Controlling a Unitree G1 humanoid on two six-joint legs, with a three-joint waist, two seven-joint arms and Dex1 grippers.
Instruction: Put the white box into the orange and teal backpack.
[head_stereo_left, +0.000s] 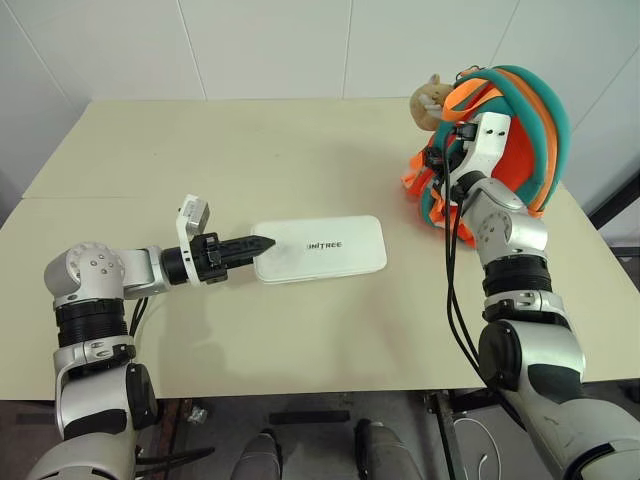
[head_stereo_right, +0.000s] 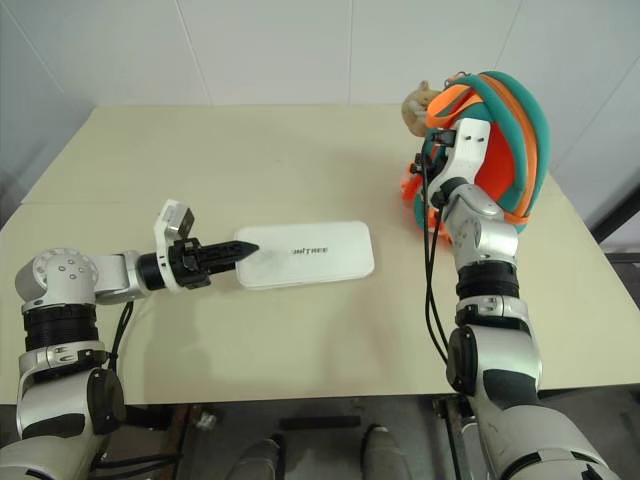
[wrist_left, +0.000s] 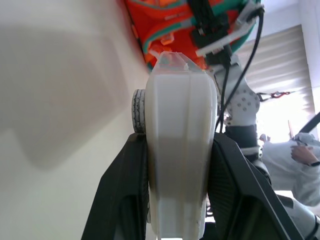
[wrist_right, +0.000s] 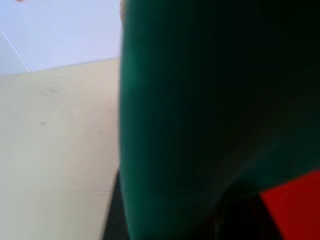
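White box (head_stereo_left: 320, 249) is held up above the beige table (head_stereo_left: 200, 160), near table centre, long side running 9-to-3 o'clock, lid up w/ dark lettering readable. L gripper (head_stereo_left: 262, 243) comes in from 9 o'clock, roughly level, black fingers clamped on the box's 9 o'clock short end; in the left wrist view the box (wrist_left: 180, 150) sits edge-on betw. the two fingers (wrist_left: 122, 195), both pressed against its sides, so it's grasping the box. Box bottom is clear of the tabletop, far end too. Orange and teal backpack (head_stereo_left: 520, 130) stands upright at abt 2 o'clock from the box, well apart from it, near the table's far R corner; teal straps arch over the orange body, open side facing toward 9 o'clock. Tan plush charm (head_stereo_left: 432, 102) hangs at the pack's upper edge on the 10 o'clock side. R arm reaches fwd to the pack, R gripper (head_stereo_left: 437, 160) at the pack's front opening among teal trim and orange loops; right wrist view has teal strap (wrist_right: 210, 110) right against the camera w/ a patch of orange at the corner. R fingers hidden by wrist & fabric, but closing, nearly shut; can't tell if they're holding fabric.
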